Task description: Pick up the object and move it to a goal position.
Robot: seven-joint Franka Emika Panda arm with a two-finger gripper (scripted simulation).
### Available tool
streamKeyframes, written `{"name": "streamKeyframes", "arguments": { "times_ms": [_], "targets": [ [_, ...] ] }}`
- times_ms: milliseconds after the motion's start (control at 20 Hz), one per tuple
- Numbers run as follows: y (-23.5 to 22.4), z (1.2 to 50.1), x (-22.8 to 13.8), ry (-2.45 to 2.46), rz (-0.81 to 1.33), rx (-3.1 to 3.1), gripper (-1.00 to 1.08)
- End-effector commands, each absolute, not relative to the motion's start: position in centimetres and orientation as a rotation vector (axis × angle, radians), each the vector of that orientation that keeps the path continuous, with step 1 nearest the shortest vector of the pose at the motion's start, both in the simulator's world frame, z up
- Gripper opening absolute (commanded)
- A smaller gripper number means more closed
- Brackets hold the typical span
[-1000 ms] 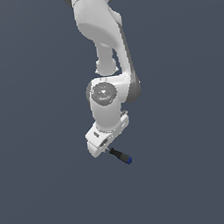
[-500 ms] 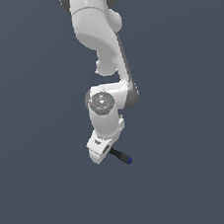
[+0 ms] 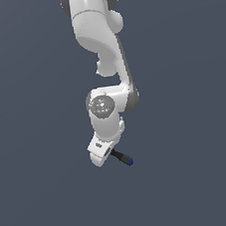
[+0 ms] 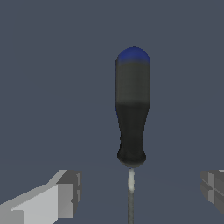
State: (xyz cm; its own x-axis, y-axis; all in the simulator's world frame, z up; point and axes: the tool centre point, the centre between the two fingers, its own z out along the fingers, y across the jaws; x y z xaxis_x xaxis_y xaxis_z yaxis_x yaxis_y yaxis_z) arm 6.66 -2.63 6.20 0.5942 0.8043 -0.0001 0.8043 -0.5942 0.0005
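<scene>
Small screwdriver (image 4: 132, 109), black handle, blue end cap, thin metal shaft, centre of wrist frame. White gripper (image 4: 139, 194) spread wide, fingers (image 4: 65, 194) flanking shaft untouched, holding nothing.

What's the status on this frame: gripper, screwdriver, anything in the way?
Gripper open, fingers either side of the shaft, not touching. Screwdriver lying on the surface, blue cap pointing away from the gripper. Nothing else in view around it.

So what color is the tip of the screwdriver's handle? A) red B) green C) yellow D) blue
D: the screwdriver has a black handle with a blue cap at its end, clear in the wrist view and also seen beside the gripper in the exterior view.
</scene>
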Motion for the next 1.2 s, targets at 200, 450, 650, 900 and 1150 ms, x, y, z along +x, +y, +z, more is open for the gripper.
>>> {"name": "streamKeyframes", "arguments": {
  "times_ms": [200, 450, 650, 900, 1150],
  "targets": [
    [-2.6, 4.0, 6.6, 1.418, 0.0, 2.803, 1.0],
    [-2.6, 1.7, 6.5, 1.422, 0.0, 2.801, 1.0],
    [-2.6, 1.3, 6.6, 1.422, 0.0, 2.801, 1.0],
    [-2.6, 1.3, 6.7, 1.422, 0.0, 2.801, -1.0],
    [-2.6, 1.3, 6.7, 1.422, 0.0, 2.801, -1.0]
  ]
}}
